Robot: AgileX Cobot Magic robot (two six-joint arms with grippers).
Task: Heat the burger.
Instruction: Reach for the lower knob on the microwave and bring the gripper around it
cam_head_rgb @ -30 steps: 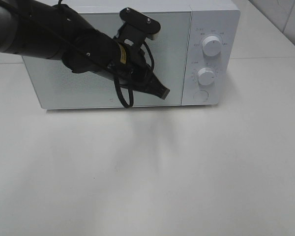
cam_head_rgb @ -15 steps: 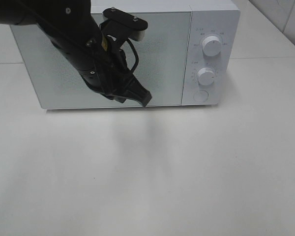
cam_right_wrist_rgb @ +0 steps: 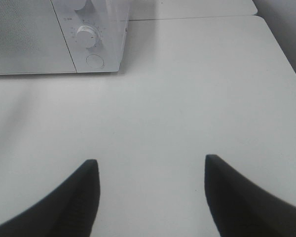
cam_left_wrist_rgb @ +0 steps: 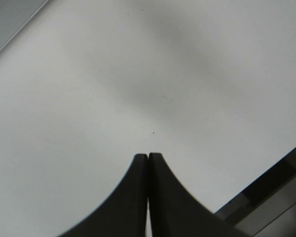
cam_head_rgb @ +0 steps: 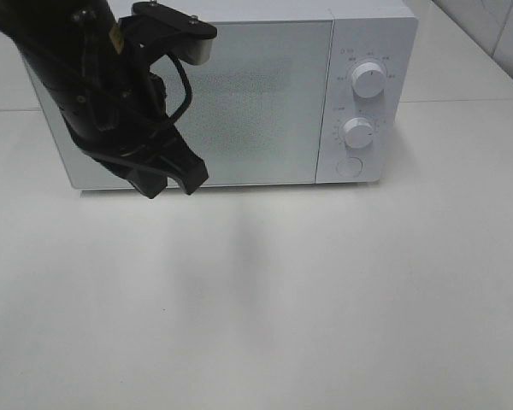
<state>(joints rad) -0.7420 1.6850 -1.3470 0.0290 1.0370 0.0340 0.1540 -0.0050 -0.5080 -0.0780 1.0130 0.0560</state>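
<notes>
The burger is out of view in every frame. A white microwave [cam_head_rgb: 265, 94] stands at the back of the table with its door closed; the right wrist view shows its lower corner [cam_right_wrist_rgb: 34, 39]. My left gripper [cam_head_rgb: 167, 182] hangs in front of the microwave's left half, pointing down at the table. Its fingers [cam_left_wrist_rgb: 138, 197] are pressed together with nothing between them. My right gripper [cam_right_wrist_rgb: 150, 163] is absent from the high view; its wrist view shows it open and empty over bare table, right of the microwave.
Two white knobs [cam_head_rgb: 368, 81] [cam_head_rgb: 358, 133] and a round button [cam_head_rgb: 349, 166] sit on the microwave's right panel. The white table [cam_head_rgb: 282, 299] stretches in front. A table edge [cam_left_wrist_rgb: 266, 197] shows in the left wrist view.
My left arm has swung leftward across the microwave door and tipped downward, uncovering the door's middle. The right gripper has stayed open.
</notes>
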